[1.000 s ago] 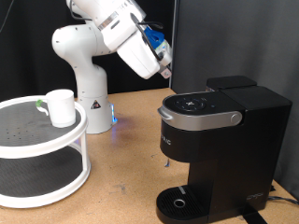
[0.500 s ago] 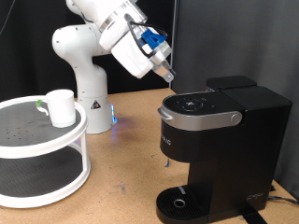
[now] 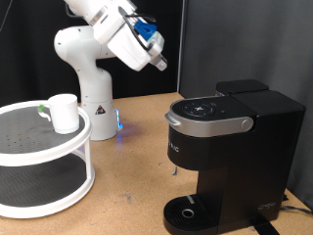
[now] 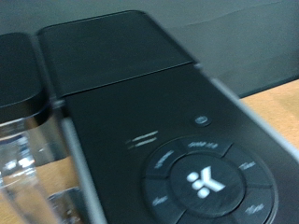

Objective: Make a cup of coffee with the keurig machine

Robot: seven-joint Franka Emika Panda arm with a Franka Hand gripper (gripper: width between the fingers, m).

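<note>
The keurig machine [image 3: 231,147] stands black and boxy at the exterior view's right, its silver-grey lid handle [image 3: 207,123] down. The wrist view looks onto its top panel [image 4: 140,103] and the ring of buttons around the K logo [image 4: 202,181]. My gripper [image 3: 159,61] hangs in the air above and to the left of the machine, touching nothing; its fingers do not show in the wrist view. The white cup [image 3: 65,113] sits on the top shelf of a white round rack [image 3: 44,149] at the exterior view's left, far from the gripper.
A small green patch shows on the handle of the cup on the rack. The white arm base [image 3: 90,78] stands behind, with a blue light at its foot. A round drip tray [image 3: 188,211] sits at the machine's base.
The gripper has risen and swung to the exterior view's left, away from the machine's top. The machine, the cup and the rack have not moved.
</note>
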